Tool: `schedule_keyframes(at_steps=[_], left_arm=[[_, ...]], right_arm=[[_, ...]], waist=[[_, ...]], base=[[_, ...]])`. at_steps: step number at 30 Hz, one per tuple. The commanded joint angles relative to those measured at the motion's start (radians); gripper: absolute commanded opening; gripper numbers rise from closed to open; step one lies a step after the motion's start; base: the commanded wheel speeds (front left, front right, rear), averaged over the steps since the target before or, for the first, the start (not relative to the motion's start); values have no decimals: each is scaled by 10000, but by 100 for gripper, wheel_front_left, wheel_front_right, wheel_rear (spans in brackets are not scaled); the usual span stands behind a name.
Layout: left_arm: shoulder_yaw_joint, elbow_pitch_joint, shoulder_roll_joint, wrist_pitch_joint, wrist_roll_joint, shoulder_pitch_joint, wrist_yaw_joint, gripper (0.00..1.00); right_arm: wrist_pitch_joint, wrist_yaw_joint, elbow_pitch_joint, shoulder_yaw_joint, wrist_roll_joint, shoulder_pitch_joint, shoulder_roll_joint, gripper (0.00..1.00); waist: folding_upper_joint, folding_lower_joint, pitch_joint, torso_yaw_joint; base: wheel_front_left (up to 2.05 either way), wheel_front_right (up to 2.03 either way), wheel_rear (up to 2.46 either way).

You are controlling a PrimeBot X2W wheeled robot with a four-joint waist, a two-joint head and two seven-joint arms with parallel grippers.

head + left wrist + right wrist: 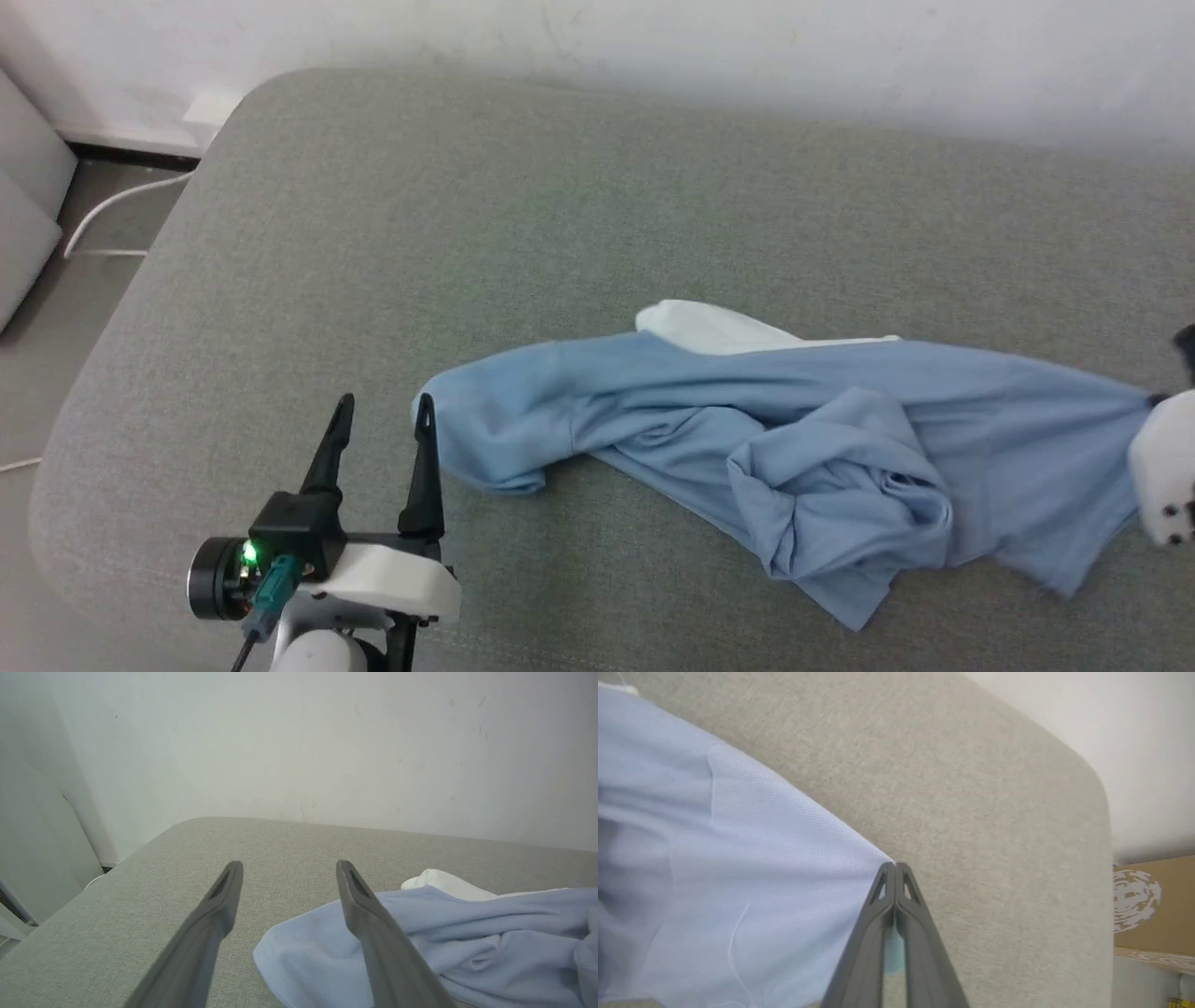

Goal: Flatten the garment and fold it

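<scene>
Garment point(747, 420): light blue shirt, crumpled. It lies in a long band running side to side from one gripper to the other. A bunched wad sits mid-length on the robot's side, and the white collar point(719, 331) pokes out on the far side.

Right gripper point(894, 868): fingers pressed together, pinching the garment's right-hand corner. Blue fabric shows between the fingers, and the cloth fans out to that gripper's left, fairly taut at the pinch.

Left gripper point(385, 403): spread wide, holding nothing. The garment's other end, rounded and loose, is just to its right. In the head view the right finger point(425, 439) looks to be at or touching the cloth edge; in the left wrist view that finger overlaps the fabric, and I cannot tell whether they touch. The left finger is over bare worktop.

Judgement: flattening is barely begun. The right end is held and the left end is free. The left gripper is much the nearer to the free end, so the next move is likely a short shift to its right and down to straddle that edge, then a pull outward along the band's long axis. The middle wad may not come out from that pull alone.

Worktop point(373, 233): grey woven padded top with rounded corners, bare ahead of and to the left of the left gripper. A white wall point(653, 47) stands beyond it. Past the worktop's left edge there is floor with a white cable point(112, 210). A cardboard box point(1157, 905) sits off to the right gripper's right.
</scene>
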Motion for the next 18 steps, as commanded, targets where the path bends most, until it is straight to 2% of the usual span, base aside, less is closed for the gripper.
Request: schedule_keyframes(at_steps=[1, 7, 10, 11, 18], left_arm=[[16, 28, -33, -47, 92, -40, -74, 100], [-33, -3, -74, -47, 113, -43, -109, 100], [-33, -29, -90, -47, 115, -66, -117, 100], [-27, -36, -94, -47, 116, -80, -119, 100], [56, 20, -90, -47, 153, -176, -166, 100]], right_arm=[[-92, -23, 27, -235, -166, -246, -221, 0], [-1, -23, 706, -1134, -492, -406, -730, 0], [-337, -23, 1392, -1731, -689, -463, -731, 0], [-594, -23, 1617, -1828, -795, -497, -690, 100], [-2788, -23, 2399, -1986, -1071, -833, 110, 100]], waist=[[0, -1, -148, -131], [0, -1, -75, -134], [0, -1, 73, -127], [0, -1, 126, -131], [0, -1, 100, -399]], base=[[0, 0, 0], [0, 0, 0], [0, 0, 0], [0, 0, 0], [0, 0, 0]])
